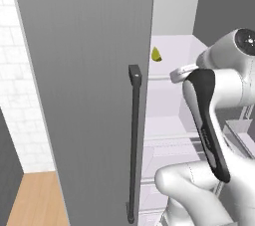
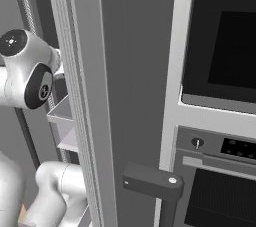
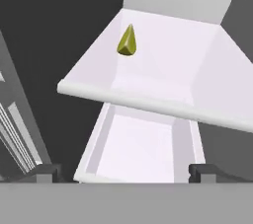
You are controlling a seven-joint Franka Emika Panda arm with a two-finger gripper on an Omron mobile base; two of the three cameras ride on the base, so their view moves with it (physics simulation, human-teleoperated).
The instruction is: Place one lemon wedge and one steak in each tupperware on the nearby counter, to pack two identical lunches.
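Lemon wedge [image 3: 127, 41] lay on a white fridge shelf [image 3: 163, 65], toward its back left corner in the hand view, well apart from the gripper [image 3: 122, 172]. The gripper's 2 dark fingertips [image 3: 203, 170] stood wide apart with nothing between them, above a lower white shelf [image 3: 138, 144]. From the left base view, the wedge [image 1: 156, 55] showed past the edge of the open grey fridge door [image 1: 84, 95] with its dark vertical handle [image 1: 133, 140]. A black wall oven [image 2: 220, 36] stood to the right.

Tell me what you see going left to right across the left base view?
White tiled wall → grey fridge door → its dark handle → lemon wedge on a white shelf → the robot's arm.
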